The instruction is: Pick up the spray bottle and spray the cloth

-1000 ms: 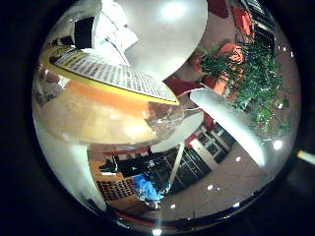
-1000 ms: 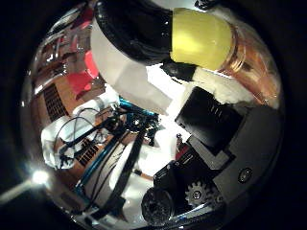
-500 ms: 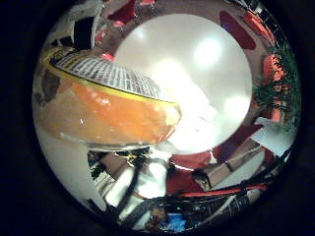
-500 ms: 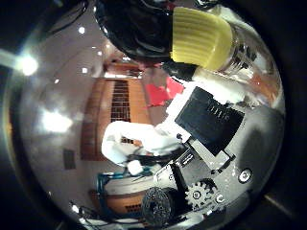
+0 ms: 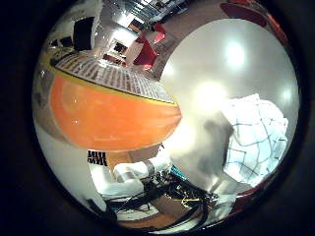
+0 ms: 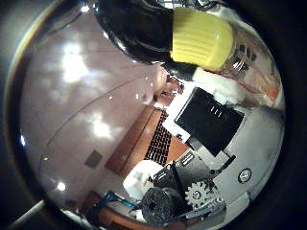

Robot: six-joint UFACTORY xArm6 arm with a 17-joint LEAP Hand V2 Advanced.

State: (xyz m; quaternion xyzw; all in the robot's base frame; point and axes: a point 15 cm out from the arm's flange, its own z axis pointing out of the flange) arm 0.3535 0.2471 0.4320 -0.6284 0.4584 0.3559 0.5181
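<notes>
Gripping the spray bottle [image 5: 110, 115] close against its palm, the robot's right hand [image 6: 225, 158] is holding it above a round white table [image 5: 231, 73], its white and black fingers [image 6: 208, 120] curling round the bottle's neck just below the ribbed yellow collar [image 6: 201, 38]. The bottle's clear body is filling much of the little-finger-side view, showing orange liquid under a yellow-edged printed label [image 5: 113, 78]. Its black spray head [image 6: 134, 24] is sitting against the yellow collar in the thumb-side view. A white cloth [image 5: 256, 137] with a dark checked grid is lying crumpled on the table, well apart from the bottle.
</notes>
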